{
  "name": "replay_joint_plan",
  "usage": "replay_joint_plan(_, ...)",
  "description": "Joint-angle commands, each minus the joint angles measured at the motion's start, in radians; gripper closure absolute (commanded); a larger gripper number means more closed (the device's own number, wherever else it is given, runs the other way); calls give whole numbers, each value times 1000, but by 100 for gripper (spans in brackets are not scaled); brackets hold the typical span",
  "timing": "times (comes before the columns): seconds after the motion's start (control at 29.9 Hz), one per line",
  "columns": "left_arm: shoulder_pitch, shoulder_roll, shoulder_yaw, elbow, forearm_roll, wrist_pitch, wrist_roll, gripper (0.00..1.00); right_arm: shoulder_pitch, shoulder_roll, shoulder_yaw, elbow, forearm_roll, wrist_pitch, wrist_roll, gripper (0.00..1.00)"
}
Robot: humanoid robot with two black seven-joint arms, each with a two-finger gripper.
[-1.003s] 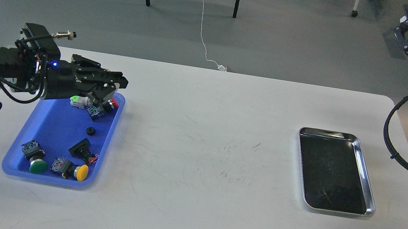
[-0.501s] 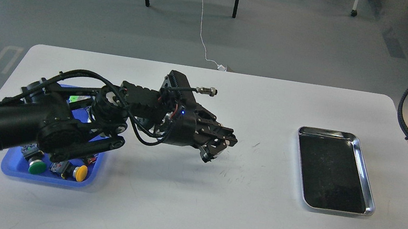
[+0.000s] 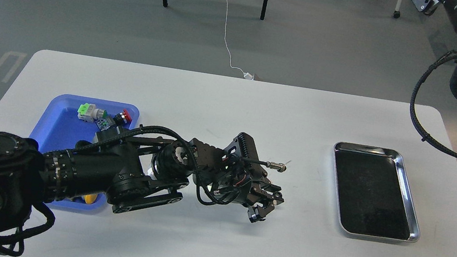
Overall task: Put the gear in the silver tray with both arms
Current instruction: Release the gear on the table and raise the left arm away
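The left gripper [image 3: 263, 206] hangs over the white table [image 3: 202, 242], fingers drawn round a small dark part, probably the gear; whether it is clamped cannot be confirmed. Such a part should be light, rigid, best gripped across its rim. The silver tray [image 3: 409, 198], polished, shallow and empty, lies well right. The right gripper is out of frame.

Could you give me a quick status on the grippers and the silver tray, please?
Left gripper over mid-table, grip state unclear. Right gripper out of view. Silver tray empty. Path to it unobstructed.
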Motion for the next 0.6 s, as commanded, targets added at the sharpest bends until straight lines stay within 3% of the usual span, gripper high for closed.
replay_joint_plan(0.0,2,0,16,6,1,0,19,84,0,1,-1,2,-1,0,-1,1)
replay_joint_plan(0.07,2,0,24,6,1,0,27,80,3,1,-2,2,-1,0,-1,1)
replay_joint_plan(0.33,12,1,3,-5,-19,2,22,46,-3,-5,-25,11,-1,0,-1,1)
replay_joint_plan(0.57,9,105,-125,-46,-247,19,11,39,-13,-97,-53,63,-1,1,-3,1)
